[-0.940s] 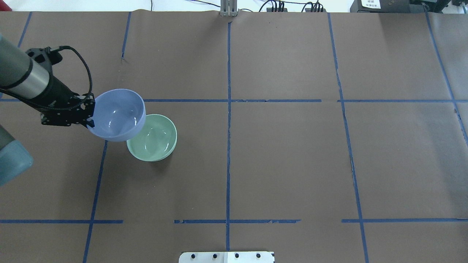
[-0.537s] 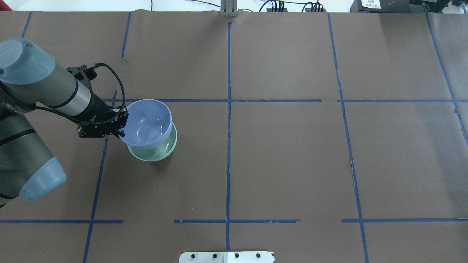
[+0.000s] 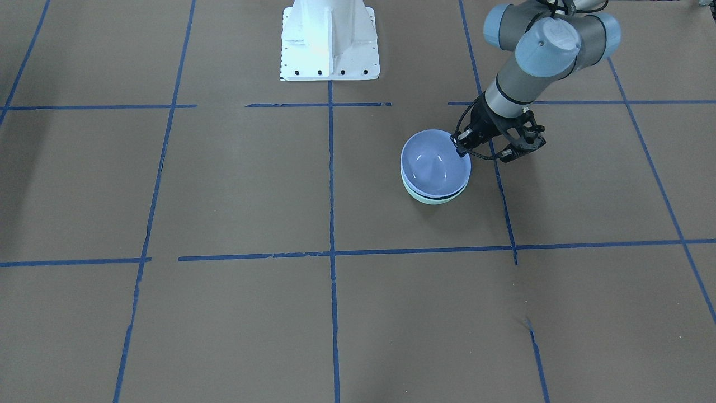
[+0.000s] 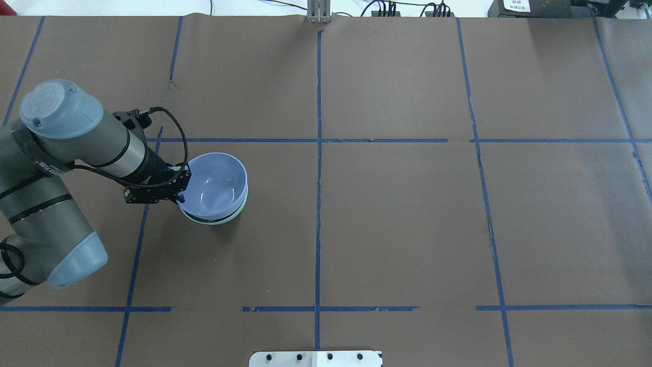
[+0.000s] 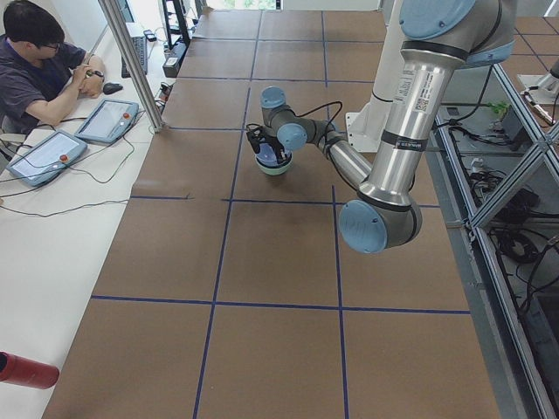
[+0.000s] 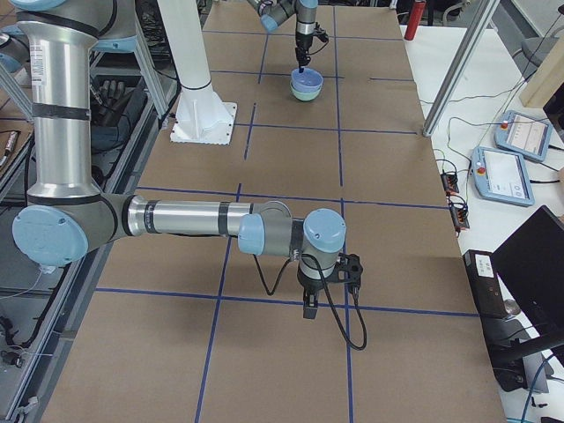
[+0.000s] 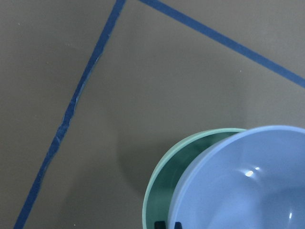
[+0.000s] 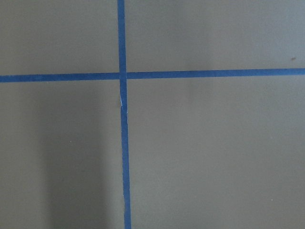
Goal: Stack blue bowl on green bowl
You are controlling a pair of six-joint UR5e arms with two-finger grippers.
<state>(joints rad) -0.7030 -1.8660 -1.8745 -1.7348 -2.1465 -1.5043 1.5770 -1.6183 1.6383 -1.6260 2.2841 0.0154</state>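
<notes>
The left hand [image 4: 182, 179] clamps the blue bowl [image 4: 216, 186] by its rim, open side up, so it nests in the green bowl [image 7: 162, 200] a little left of the middle of the table [image 4: 407, 229].

We've got brown paper [image 4: 397, 229] over our table, gridded with blue tape [image 4: 318, 204], plus a white desk [image 5: 35, 262] alongside.

The table is covered with brown paper [image 4: 407, 229], and a grid of blue tape lines [image 4: 318, 214] is laid on it, torn in some places. In the exterior left view a person in a dark shirt [image 5: 39, 70] is seated at a white side table [image 5: 35, 253]. A tablet-like pendant [image 5: 106, 120] and a second pendant [image 5: 42, 157] are placed there near a slanted metal post [image 5: 131, 61], and a red cylindrical object [image 5: 24, 371] is seen at the near end.
</notes>
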